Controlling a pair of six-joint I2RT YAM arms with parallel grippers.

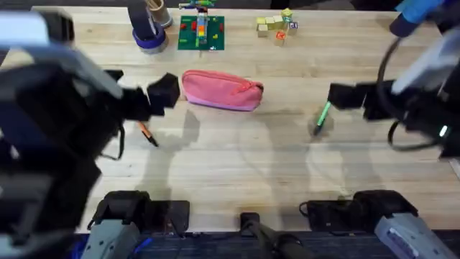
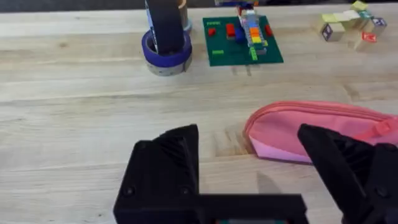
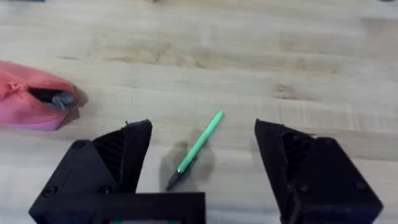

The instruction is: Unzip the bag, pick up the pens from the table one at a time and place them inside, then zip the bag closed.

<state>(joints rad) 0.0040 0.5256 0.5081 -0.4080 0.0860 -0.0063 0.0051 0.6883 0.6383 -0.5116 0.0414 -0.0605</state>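
The pink bag (image 1: 221, 90) lies across the back middle of the table (image 1: 237, 165), zipper on top. My left gripper (image 1: 164, 93) hovers at its left end, open; the left wrist view shows the bag (image 2: 323, 130) partly between the spread fingers (image 2: 168, 162). The orange pen (image 1: 147, 134) lies on the wood just in front of that arm. My right gripper (image 1: 339, 95) is open above the green pen (image 1: 321, 117). In the right wrist view the green pen (image 3: 198, 148) lies between the wide fingers (image 3: 118, 155), and the bag (image 3: 31, 102) end shows a dark gap with something grey inside.
At the table's back stand a purple tape roll (image 1: 149, 39), a green brick plate (image 1: 202, 32) with bricks on it, and several small wooden blocks (image 1: 277, 27). Bare wood stretches in front of the bag between the two arms.
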